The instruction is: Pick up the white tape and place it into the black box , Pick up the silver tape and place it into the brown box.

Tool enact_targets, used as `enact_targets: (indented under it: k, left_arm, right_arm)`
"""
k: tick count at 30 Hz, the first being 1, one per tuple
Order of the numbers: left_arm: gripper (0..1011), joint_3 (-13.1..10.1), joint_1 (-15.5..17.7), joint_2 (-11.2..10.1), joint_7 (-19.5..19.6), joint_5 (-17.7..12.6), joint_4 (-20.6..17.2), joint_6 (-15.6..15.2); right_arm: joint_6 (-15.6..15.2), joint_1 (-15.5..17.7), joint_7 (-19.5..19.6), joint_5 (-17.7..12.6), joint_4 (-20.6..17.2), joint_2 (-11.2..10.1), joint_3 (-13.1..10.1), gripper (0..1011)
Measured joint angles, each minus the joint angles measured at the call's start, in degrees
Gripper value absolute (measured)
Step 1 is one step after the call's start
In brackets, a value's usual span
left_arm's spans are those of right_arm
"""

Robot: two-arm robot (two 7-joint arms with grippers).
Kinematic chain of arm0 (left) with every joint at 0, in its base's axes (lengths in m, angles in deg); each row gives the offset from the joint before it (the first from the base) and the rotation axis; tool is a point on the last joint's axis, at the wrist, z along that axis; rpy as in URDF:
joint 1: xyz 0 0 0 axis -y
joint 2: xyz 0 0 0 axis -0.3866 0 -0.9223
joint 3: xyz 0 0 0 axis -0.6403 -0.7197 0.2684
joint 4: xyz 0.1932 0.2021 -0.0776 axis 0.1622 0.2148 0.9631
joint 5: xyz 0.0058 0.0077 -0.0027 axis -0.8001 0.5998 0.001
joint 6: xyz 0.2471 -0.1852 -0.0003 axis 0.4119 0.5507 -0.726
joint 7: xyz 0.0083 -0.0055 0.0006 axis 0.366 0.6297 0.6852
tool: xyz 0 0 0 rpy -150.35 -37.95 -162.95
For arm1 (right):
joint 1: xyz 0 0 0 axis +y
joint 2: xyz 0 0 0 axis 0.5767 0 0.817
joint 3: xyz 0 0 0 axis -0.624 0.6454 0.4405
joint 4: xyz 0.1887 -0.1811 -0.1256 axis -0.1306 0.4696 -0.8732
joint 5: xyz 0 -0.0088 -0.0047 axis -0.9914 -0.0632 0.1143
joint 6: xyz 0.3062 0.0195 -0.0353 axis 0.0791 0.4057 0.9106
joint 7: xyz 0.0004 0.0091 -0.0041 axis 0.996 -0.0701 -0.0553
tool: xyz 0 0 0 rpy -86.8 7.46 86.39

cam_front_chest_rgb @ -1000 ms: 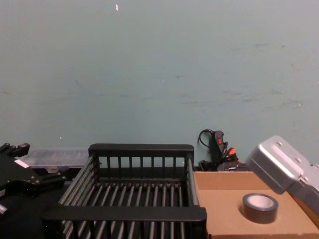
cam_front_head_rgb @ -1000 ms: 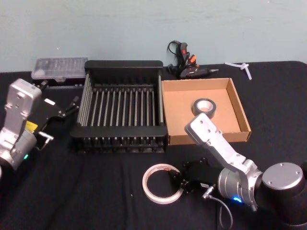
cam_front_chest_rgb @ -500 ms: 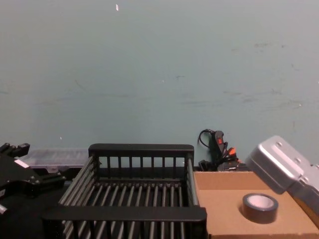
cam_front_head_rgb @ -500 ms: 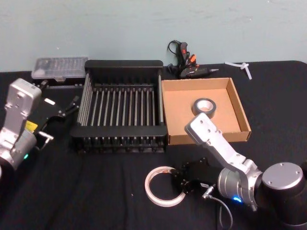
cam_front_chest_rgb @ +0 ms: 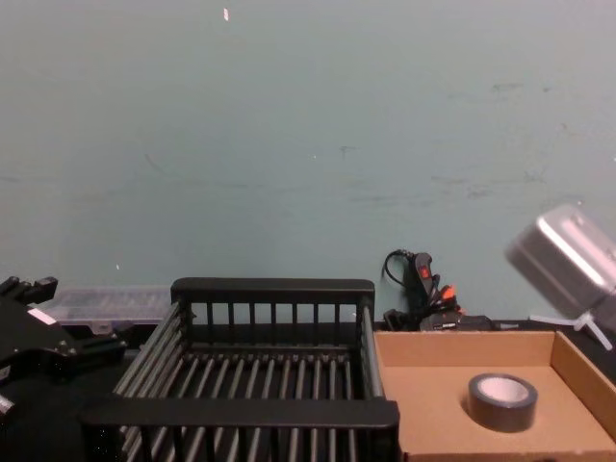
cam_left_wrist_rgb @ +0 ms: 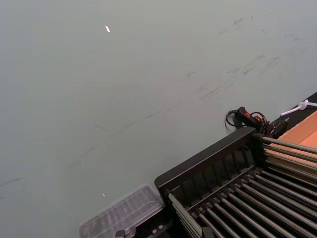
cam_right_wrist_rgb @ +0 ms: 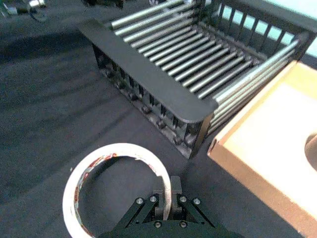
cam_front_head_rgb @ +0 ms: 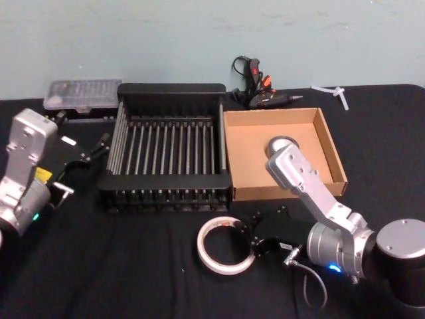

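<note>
Your right gripper (cam_front_head_rgb: pixel 244 234) is closed on the rim of the white tape (cam_front_head_rgb: pixel 222 245), which sits in front of the black box (cam_front_head_rgb: pixel 166 147), toward its right corner. From the head you see the ring only as a pale loop beside the dark gripper; the right wrist view gives you the grip itself, with one finger (cam_right_wrist_rgb: pixel 174 194) outside the white tape (cam_right_wrist_rgb: pixel 119 187) wall and the other inside the hole, and the red marks on the inner core. Whether the ring is touching the cloth or lifted, you cannot tell.

The silver tape (cam_front_chest_rgb: pixel 501 400) lies in the brown box (cam_front_chest_rgb: pixel 433 404). The chest view shows you the whole roll; from the head it is half hidden behind the right arm.

Your left gripper (cam_front_head_rgb: pixel 89 151) waits at the left of the black box, jaws apart and holding nothing. Its wrist camera looks over the box's far rail to the clear plastic case (cam_left_wrist_rgb: pixel 123 214) and the glue gun (cam_left_wrist_rgb: pixel 249 117) by the wall.
</note>
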Motion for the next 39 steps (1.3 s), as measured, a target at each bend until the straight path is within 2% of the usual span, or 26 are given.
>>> enact_targets:
  k: [14,23,32,39]
  left_arm:
    - [1001,0.0,0.0,0.0,0.0,0.0,0.0,0.0]
    - [1001,0.0,0.0,0.0,0.0,0.0,0.0,0.0]
    - [1001,0.0,0.0,0.0,0.0,0.0,0.0,0.0]
    - [1001,0.0,0.0,0.0,0.0,0.0,0.0,0.0]
  right_arm:
    - [3.36,0.45,-0.13,-2.78,-3.75,-2.55,-1.02,92]
    - [5.24,-0.3,1.55,-3.61,-4.85,-3.35,-1.89,92]
    - [6.83,-3.0,3.05,-3.54,-3.26,-2.71,-2.25,92]
    - [8.1,-6.56,3.49,-2.68,0.06,-1.39,-1.77,92]
